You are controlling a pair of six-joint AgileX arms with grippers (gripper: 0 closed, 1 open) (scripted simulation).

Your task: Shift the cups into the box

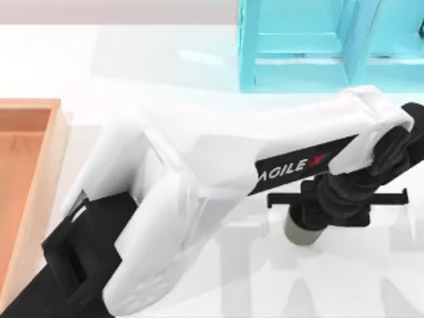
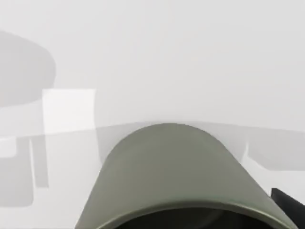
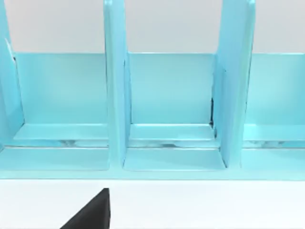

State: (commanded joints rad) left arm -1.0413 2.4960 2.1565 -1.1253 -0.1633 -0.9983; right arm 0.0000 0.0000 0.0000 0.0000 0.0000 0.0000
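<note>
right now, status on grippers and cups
Left gripper holding the olive-grey cup, table's right side. Box far left. Turquoise shelf behind, not in the way.

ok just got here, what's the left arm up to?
The left arm reaches across the table to its right side, with the left gripper holding the dark olive-grey cup above the table in front of the turquoise shelf. The left wrist view shows that cup very close. The wooden box sits at the table's left edge. The right wrist view faces the shelf.
</note>
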